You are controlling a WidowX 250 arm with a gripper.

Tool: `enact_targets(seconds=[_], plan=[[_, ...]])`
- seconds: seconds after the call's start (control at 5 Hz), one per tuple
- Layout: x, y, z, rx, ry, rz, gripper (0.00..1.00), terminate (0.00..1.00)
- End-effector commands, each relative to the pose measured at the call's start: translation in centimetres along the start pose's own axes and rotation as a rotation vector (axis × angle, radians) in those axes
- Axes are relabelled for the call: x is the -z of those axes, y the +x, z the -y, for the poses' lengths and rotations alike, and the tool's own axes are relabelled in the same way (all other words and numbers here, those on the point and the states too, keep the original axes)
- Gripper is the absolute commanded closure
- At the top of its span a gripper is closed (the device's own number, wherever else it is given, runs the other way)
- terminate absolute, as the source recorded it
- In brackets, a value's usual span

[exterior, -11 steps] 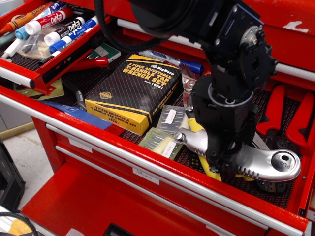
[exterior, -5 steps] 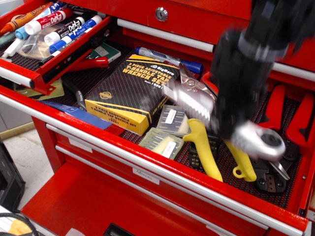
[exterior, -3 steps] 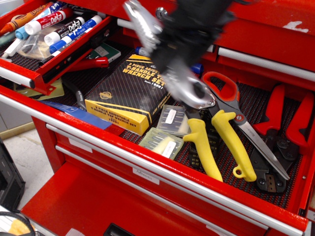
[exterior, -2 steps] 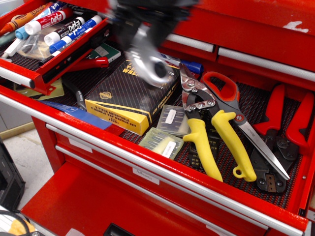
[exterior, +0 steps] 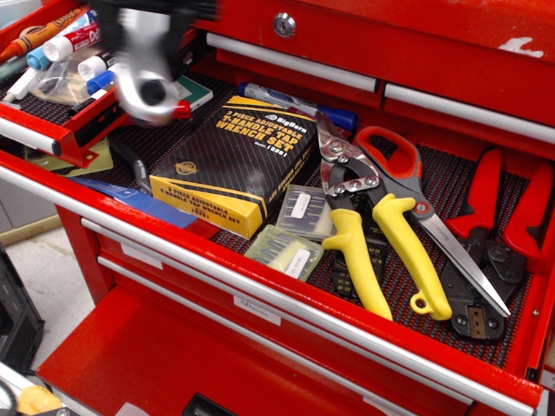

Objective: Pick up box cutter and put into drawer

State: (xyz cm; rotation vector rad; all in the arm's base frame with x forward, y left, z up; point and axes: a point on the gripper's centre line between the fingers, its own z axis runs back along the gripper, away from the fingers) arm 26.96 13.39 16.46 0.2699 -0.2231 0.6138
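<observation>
The box cutter (exterior: pixel 146 74) is a blurred silver shape with its round black-centred button at the low end. It hangs in the air at the upper left, over the edge of the small marker tray (exterior: pixel 52 139) and the left end of the wide open red drawer (exterior: pixel 260 290). My gripper (exterior: pixel 152 10) is a dark blur at the top edge, shut on the cutter's upper end; its fingers are mostly out of frame.
The wide drawer holds a black-and-yellow wrench set box (exterior: pixel 234 160), yellow-handled snips (exterior: pixel 360 251), red-handled scissors (exterior: pixel 395 165), red crimpers (exterior: pixel 512 217), small clear cases (exterior: pixel 290 247) and a blue pen (exterior: pixel 295 102). Markers (exterior: pixel 87 39) fill the tray.
My gripper lifted the box cutter off the snips at the drawer's right and swept it up and left across the drawer to the marker tray.
</observation>
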Motion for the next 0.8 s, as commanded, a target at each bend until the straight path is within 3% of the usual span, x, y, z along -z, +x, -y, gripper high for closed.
enact_targets(seconds=[0.0, 0.4, 0.6], plan=[[-1.9, 3.09, -1.95, 0.044, -0.052, -0.015, 0.0, 0.0], [-1.9, 3.09, -1.95, 0.044, -0.052, -0.015, 0.0, 0.0], [-1.9, 3.09, -1.95, 0.044, -0.052, -0.015, 0.0, 1.0]])
